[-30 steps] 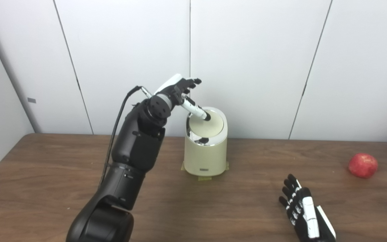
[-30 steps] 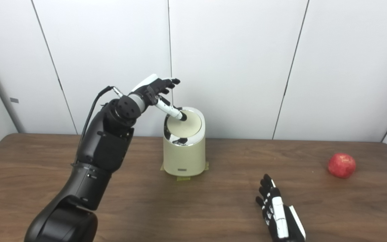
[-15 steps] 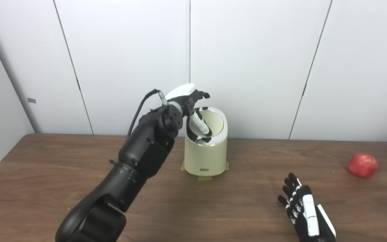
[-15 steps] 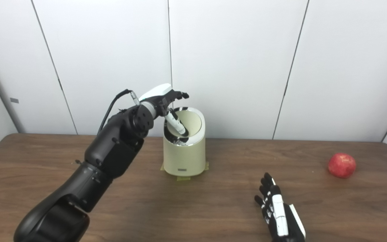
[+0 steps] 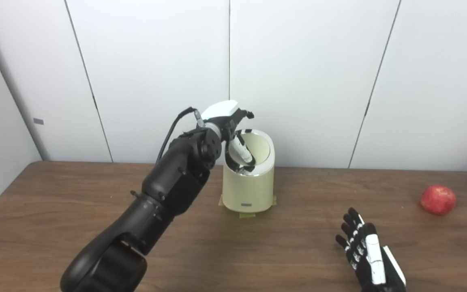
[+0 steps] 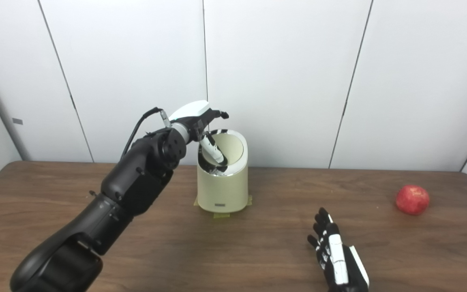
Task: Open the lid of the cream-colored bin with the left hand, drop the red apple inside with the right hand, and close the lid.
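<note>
left eye view shows one bin, one apple and two hands over one brown wooden worktop. at the left, the left hand sits at the top rim of the cream-colored bin, with one white finger reaching down into the mouth and pressing the lid, which is tipped inward so its pale face stands steeply inside the shiny rim; the other fingers are spread above the rim and grasp nothing. the bin is a short rounded cylinder, standing upright near the back middle of the worktop on bits of yellowish tape. further right and toward the front edge, the right hand rests low over the worktop, fingers apart and straight, holding nothing. the red apple lies at the far right of the worktop, well apart from both hands and the bin; it is round and mottled red.
</note>
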